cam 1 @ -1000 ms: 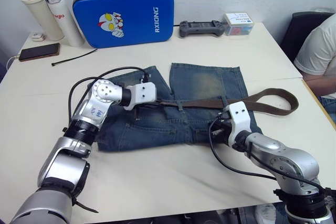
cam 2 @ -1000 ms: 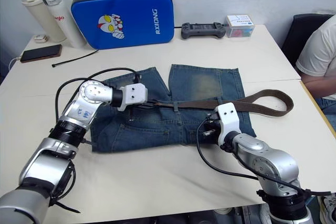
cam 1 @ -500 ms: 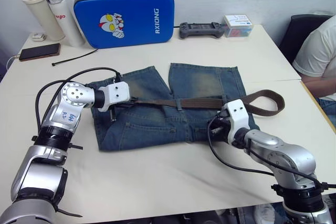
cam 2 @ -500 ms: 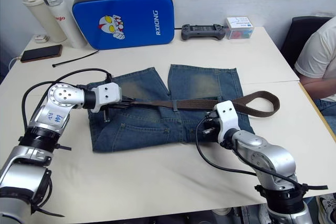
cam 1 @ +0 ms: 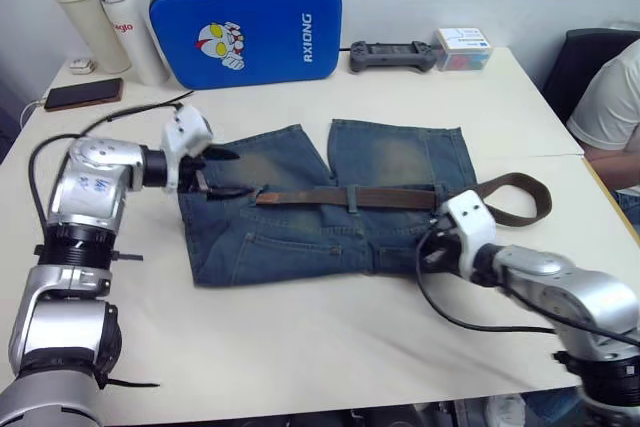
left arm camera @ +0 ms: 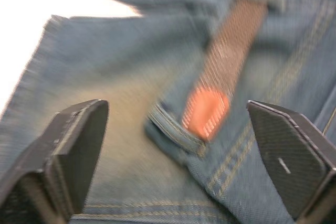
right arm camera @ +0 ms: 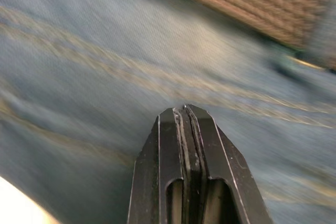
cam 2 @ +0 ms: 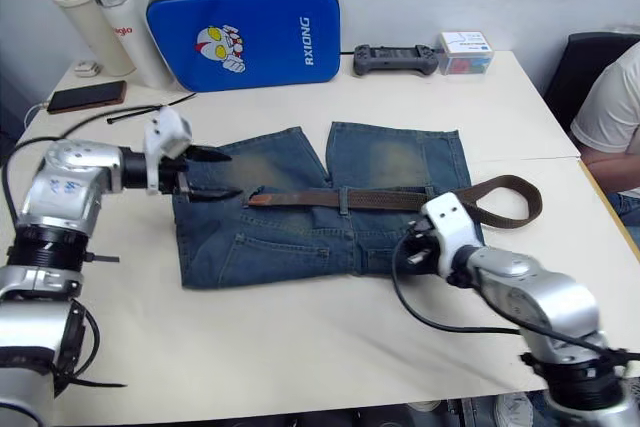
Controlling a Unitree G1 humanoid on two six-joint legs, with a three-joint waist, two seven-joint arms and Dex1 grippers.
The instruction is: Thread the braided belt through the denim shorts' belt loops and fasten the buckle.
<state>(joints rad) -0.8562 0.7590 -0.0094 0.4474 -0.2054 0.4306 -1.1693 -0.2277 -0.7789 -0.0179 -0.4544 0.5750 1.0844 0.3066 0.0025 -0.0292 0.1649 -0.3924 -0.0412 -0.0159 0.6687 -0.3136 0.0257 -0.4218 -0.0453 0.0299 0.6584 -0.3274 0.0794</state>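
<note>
The denim shorts (cam 1: 300,232) lie flat mid-table. The braided belt (cam 1: 390,197) runs along their waistband under two belt loops (cam 1: 352,197). Its surplus curls into a bend past the shorts' right side (cam 1: 525,197). The tan tip (left arm camera: 206,113) rests on the denim beside a stitched strip. My left gripper (cam 1: 228,173) is open just left of that tip, with nothing between its fingers (left arm camera: 73,150). My right gripper (cam 1: 428,247) is shut and empty, pointing at the denim below the belt (right arm camera: 252,3). I cannot make out the buckle.
At the back stand a blue case (cam 1: 245,22), two bottles (cam 1: 80,22), a phone (cam 1: 83,95), a black cable tie (cam 1: 150,107), a controller (cam 1: 393,55) and a small box (cam 1: 462,47). A person (cam 1: 610,107) sits at the right edge.
My left gripper drew the belt tip leftward through the loops, then opened, let go and backed off to the left. The bend of belt at the right got shorter.
</note>
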